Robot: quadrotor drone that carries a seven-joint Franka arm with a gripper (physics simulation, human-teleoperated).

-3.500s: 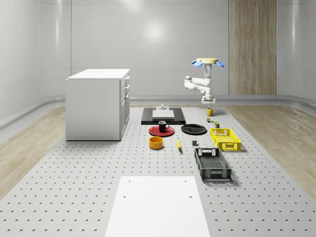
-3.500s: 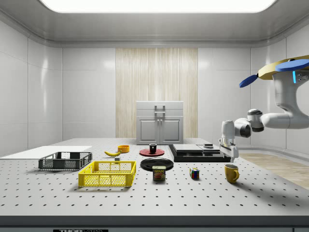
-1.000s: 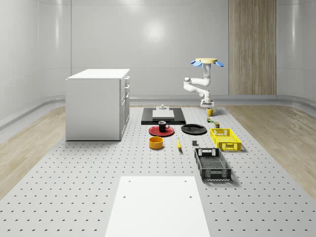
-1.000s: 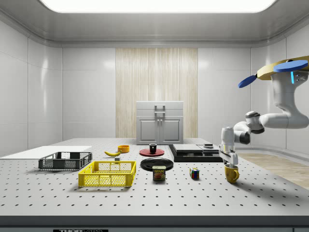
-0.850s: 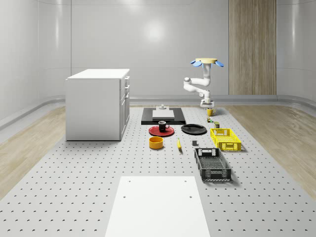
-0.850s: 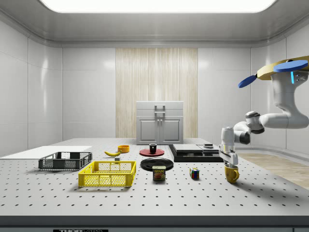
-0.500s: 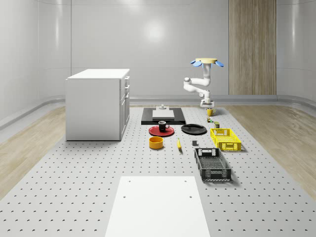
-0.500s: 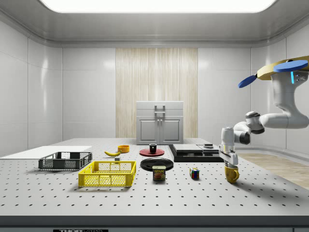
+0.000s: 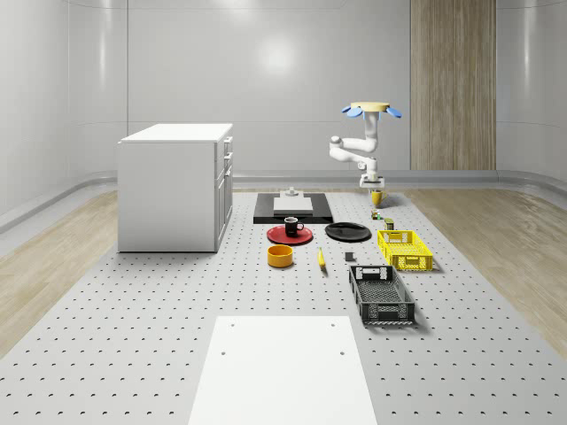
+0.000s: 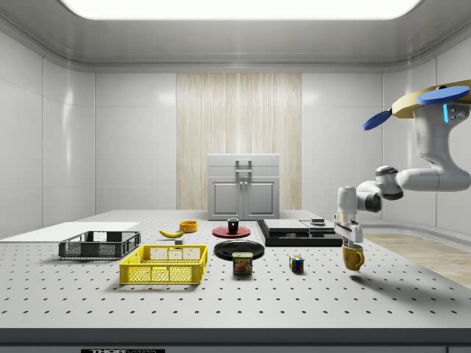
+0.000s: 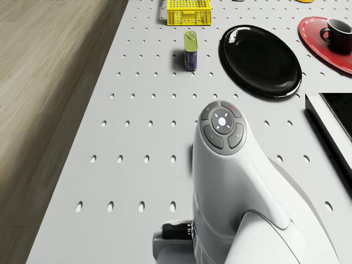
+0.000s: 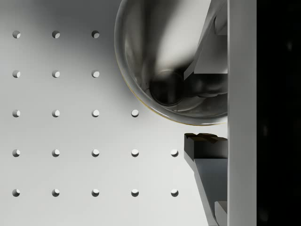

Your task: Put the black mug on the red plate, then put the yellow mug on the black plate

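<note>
The yellow mug (image 10: 353,257) hangs just above the table (image 10: 221,294), and we see the gripper (image 10: 352,245) pinching its rim, one finger (image 12: 207,47) inside and one finger (image 12: 207,155) outside. The drone (image 10: 427,103) hovers over the table's far end; its arm bends down to the mug. The black plate (image 11: 260,59) lies at 1 o'clock from the arm in the drone view. The small can (image 10: 242,263) says "SPAM". The black mug (image 9: 291,227) sits on the red plate (image 9: 278,235).

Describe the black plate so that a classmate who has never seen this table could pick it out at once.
Start at the white cabinet and cross the table toward the whole-scene view's right, past the red plate with the black mug. The black plate lies beside it, before the yellow basket. It is glossy, black and bare.
</note>
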